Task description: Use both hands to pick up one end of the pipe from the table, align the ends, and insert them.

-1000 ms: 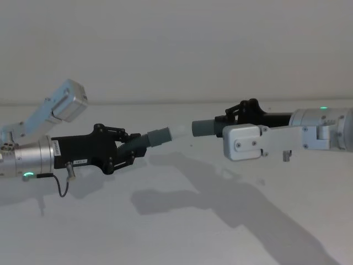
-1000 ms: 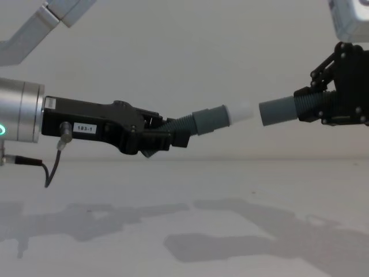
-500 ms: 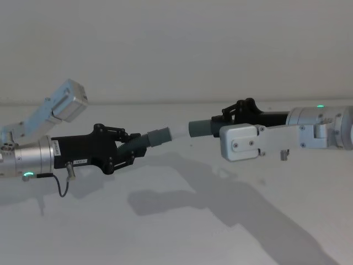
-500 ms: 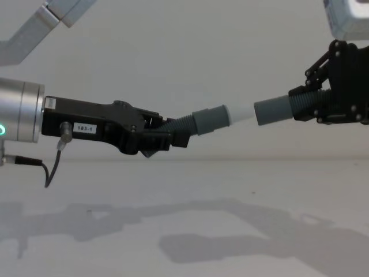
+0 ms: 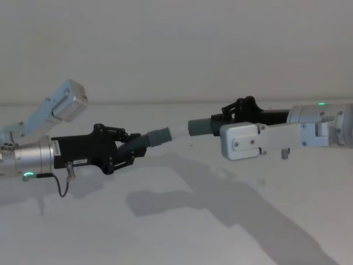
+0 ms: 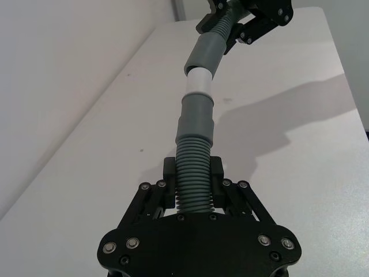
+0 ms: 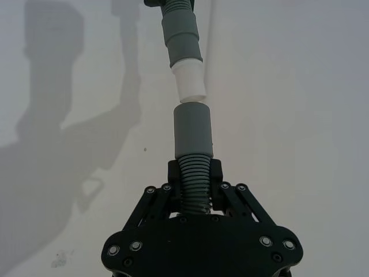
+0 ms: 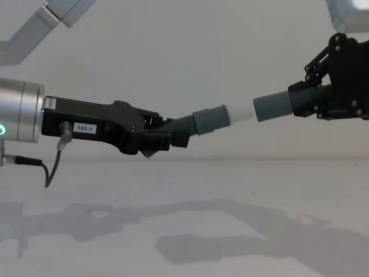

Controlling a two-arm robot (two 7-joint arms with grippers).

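My left gripper (image 5: 128,149) is shut on the ribbed body of one grey pipe piece (image 5: 157,135), held in the air above the table (image 5: 182,226). Its white tip (image 8: 242,112) points toward the right. My right gripper (image 8: 305,101) is shut on the ribbed part of the other pipe piece, whose smooth grey cuff (image 8: 272,107) meets the white tip end to end. Most of the white tip (image 7: 189,81) still shows outside the cuff (image 7: 193,130). In the left wrist view the two pieces (image 6: 195,144) run nearly in one line, slightly kinked at the joint.
The white table (image 8: 173,190) below carries only the arms' shadows. A plain pale wall stands behind. A silver link of the left arm (image 5: 63,105) rises at the far left, and the right arm's silver bracket (image 5: 245,141) hangs in front of its gripper.
The right gripper has carried its piece leftward, closing the gap until the cuff's mouth reaches the white tip. The left gripper and its piece have stayed still.
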